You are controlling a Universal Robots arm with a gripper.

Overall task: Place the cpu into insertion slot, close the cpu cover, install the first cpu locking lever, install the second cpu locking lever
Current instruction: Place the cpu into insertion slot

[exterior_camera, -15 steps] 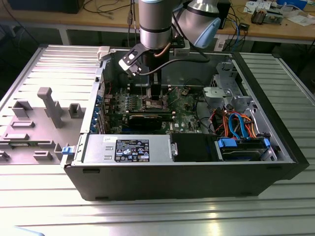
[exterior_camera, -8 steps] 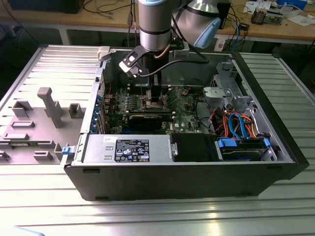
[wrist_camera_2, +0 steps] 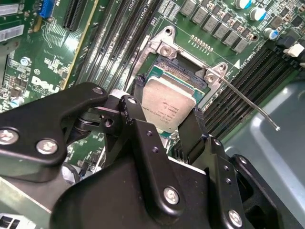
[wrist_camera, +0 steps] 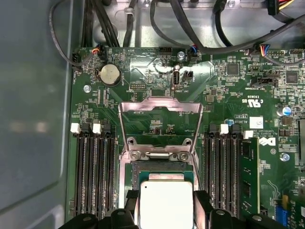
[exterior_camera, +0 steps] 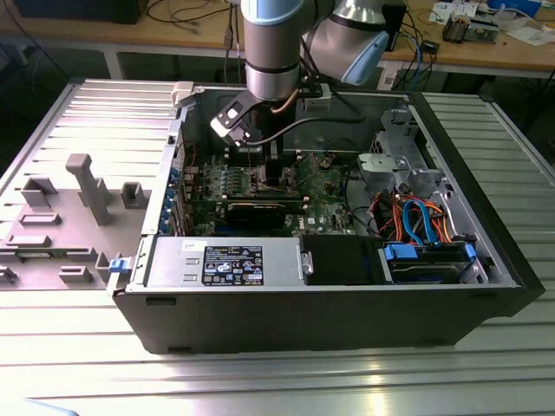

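In both wrist views my gripper (wrist_camera_2: pixel 167 109) is shut on the cpu (wrist_camera_2: pixel 169 102), a small square chip with a silver-grey top, one black finger (wrist_camera_2: pixel 137 90) on each of two opposite edges. The cpu (wrist_camera: pixel 164 202) sits low over the insertion slot (wrist_camera: pixel 162 168), whose metal rim and dark contact field show just beyond the chip. I cannot tell whether the chip touches the slot. The cpu cover (wrist_camera: pixel 160 104) is flipped up and open behind the slot. One thin wire locking lever (wrist_camera_2: pixel 248 102) sticks out free beside the slot.
The arm (exterior_camera: pixel 273 52) reaches down into an open computer case (exterior_camera: pixel 329 321). Long black memory slots (wrist_camera: pixel 93 171) flank the socket, with a memory stick (wrist_camera: pixel 249 171) on one side. A power supply (exterior_camera: pixel 225 260), drive bay (exterior_camera: pixel 425 260) and coloured cables (exterior_camera: pixel 416 212) crowd the case.
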